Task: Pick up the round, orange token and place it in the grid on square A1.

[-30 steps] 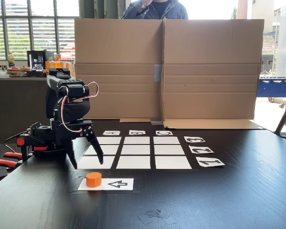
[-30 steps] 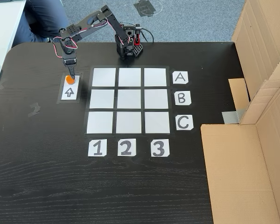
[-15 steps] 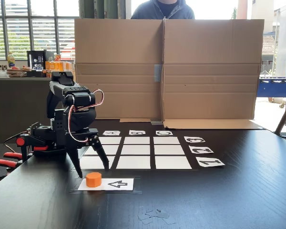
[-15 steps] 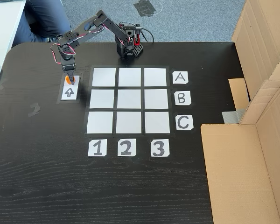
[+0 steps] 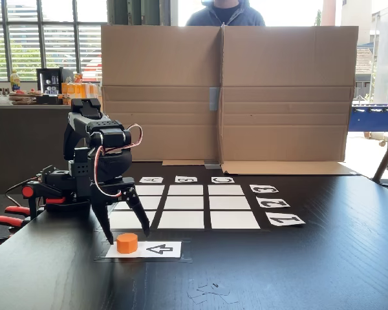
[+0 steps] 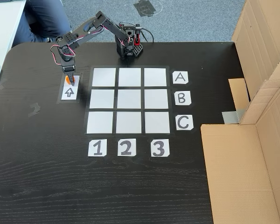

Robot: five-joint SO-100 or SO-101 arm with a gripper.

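gripper (image 5: 127, 236) part open, fingers either side of token (image 5: 127, 243), not clamped. token sits on arrow card (image 5: 160, 249), just beside grid (image 6: 128, 100), nothing on square a1 (image 6: 104, 77).

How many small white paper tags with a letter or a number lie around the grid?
6. In the fixed view from above, the white paper tags A, B and C lie right of the grid, and tags 1, 2 and 3 lie below it.

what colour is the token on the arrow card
Bright orange token, clearest in the low fixed view.
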